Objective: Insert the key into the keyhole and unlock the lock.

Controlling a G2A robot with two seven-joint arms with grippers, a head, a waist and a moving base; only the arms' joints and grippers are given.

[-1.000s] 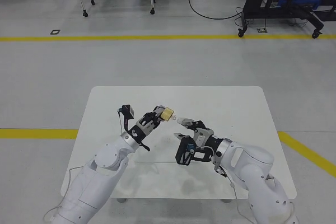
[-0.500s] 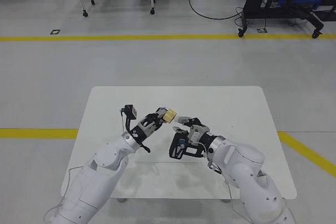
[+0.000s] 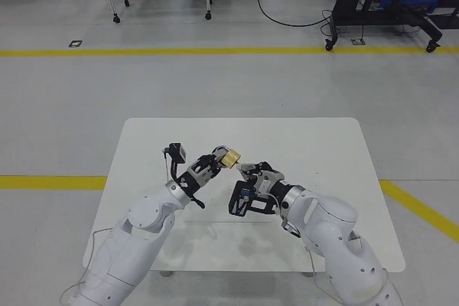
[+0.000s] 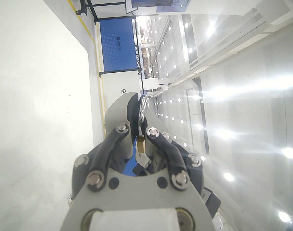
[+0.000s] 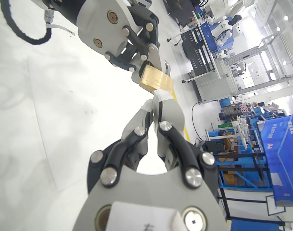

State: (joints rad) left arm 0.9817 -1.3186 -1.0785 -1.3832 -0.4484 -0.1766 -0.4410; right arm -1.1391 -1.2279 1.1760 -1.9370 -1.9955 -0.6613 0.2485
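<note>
The brass lock (image 3: 230, 158) is held up above the white worktop (image 3: 314, 145), near its middle, in the left gripper (image 3: 222, 158). That gripper's fingers (image 5: 156, 56) are clamped on the lock's upper end. In the left wrist view the silver shackle (image 4: 143, 104) is pinched between the dark pads. From the right wrist view the lock's body juts out past the left fingertips, tilted, with the curved shackle showing at the far side of them. The right gripper (image 3: 245, 170) faces it from the opposite side, and its fingers (image 5: 171, 111) are pressed together with barely a slit between them. Their pale tips are right by the lower end of the lock's body (the end away from the shackle). The key that sticks out of the lock lies in that slit, mostly hidden by the fingertips. Both grippers meet in the air over the worktop, neither touching its surface.
</note>
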